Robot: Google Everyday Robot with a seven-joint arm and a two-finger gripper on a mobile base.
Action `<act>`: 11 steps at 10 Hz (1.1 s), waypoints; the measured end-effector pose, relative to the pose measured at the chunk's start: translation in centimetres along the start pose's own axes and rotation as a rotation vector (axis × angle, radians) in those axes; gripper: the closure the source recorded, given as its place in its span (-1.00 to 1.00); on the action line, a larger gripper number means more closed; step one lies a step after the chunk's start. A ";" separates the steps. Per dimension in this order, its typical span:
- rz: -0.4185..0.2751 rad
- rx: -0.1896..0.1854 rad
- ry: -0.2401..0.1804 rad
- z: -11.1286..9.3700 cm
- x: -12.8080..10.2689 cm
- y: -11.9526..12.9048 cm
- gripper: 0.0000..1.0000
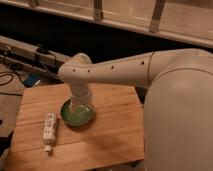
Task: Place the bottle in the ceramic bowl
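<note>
The small white bottle (49,131) with a pale patterned label lies on its side on the wooden table (110,135), cap toward the front edge, just left of the bowl. The shallow green ceramic bowl (78,113) sits left of the table's middle. My white arm reaches in from the right and bends down over the bowl. The gripper (80,102) hangs straight down well above the bowl, hidden behind the wrist. It is apart from the bottle.
The wooden table's left edge is near the bottle. Cables (10,77) and a dark rail (30,52) lie on the floor at the back left. My large white body (180,120) fills the right side.
</note>
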 end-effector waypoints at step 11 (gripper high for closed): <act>-0.051 -0.001 -0.025 -1.3 -1.0 1.5 -0.30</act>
